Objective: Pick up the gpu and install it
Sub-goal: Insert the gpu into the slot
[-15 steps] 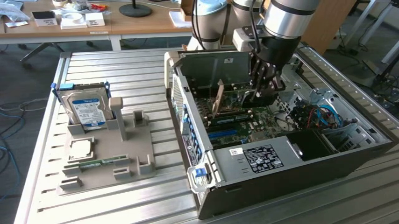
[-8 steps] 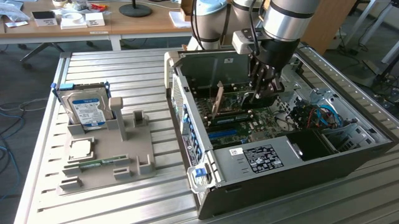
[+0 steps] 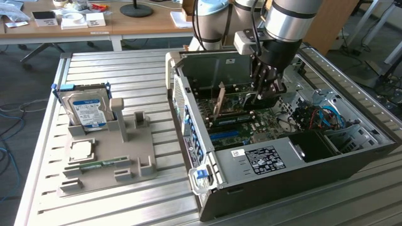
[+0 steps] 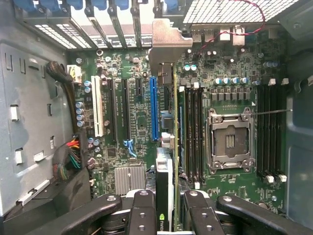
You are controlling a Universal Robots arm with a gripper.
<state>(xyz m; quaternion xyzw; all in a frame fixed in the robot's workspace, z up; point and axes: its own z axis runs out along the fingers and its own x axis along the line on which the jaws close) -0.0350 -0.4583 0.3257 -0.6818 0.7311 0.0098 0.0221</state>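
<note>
over the motherboard (image 4: 139, 127), holding the gpu (image 4: 164, 188) edge-on in clamped jaws; risks jamming if misaligned with the blue slot (image 4: 154, 107).

Arm (image 3: 290, 16) upright, tool (image 3: 265, 92) pointing straight down, fingers (image 4: 143, 211) pinched narrowly together.

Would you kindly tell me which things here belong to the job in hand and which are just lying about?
Belonging: thin dark gpu card with silver bracket, gripped in the hand; open black computer case; its green motherboard.
Lying about: blue-labelled silver hard drive; narrow green memory stick; square pale chip; grey plastic holder holding them.
</note>
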